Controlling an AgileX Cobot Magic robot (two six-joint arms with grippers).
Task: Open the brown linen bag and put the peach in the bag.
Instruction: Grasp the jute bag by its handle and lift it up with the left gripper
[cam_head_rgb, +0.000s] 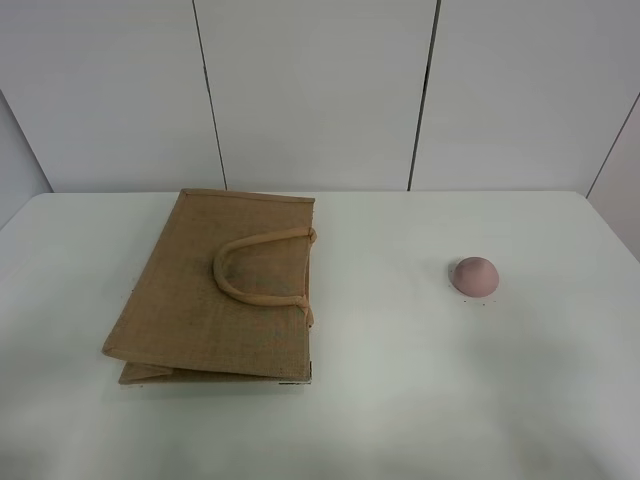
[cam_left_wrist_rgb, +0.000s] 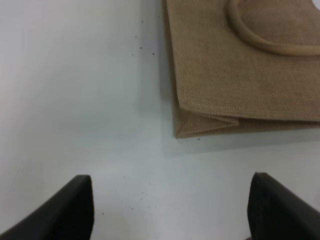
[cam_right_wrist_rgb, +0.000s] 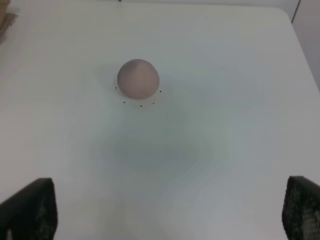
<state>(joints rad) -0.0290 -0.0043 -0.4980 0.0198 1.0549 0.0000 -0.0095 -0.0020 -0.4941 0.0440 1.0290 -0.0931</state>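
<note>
From the high camera, the bag lies flat and shut on the bench, its handle folded back over the top face. The peach sits alone, well apart from it. Neither arm shows here, so this view says nothing about the fingers.

At the left wrist, the left fingers are spread wide with nothing between them, over bare bench. The bag's near corner, with its folded gusset, lies ahead of them, roughly in line with the middle of the gap. As I judge it, the risk starts here. A pinch taken on this corner would likely catch both walls at once (or both handles, if the second lies under the first), and the bag would lift shut instead of opening. Even once opened, the limp weave could sag closed again unless it is held.

At the right wrist, the right fingers are likewise spread and empty. The peach lies ahead of them, well apart and a little off the middle of the gap. It is round and rests on a small patch, so fingers closing off-centre would probably push it away across the bench. A loose hold could drop it short of the bag's mouth.
</note>
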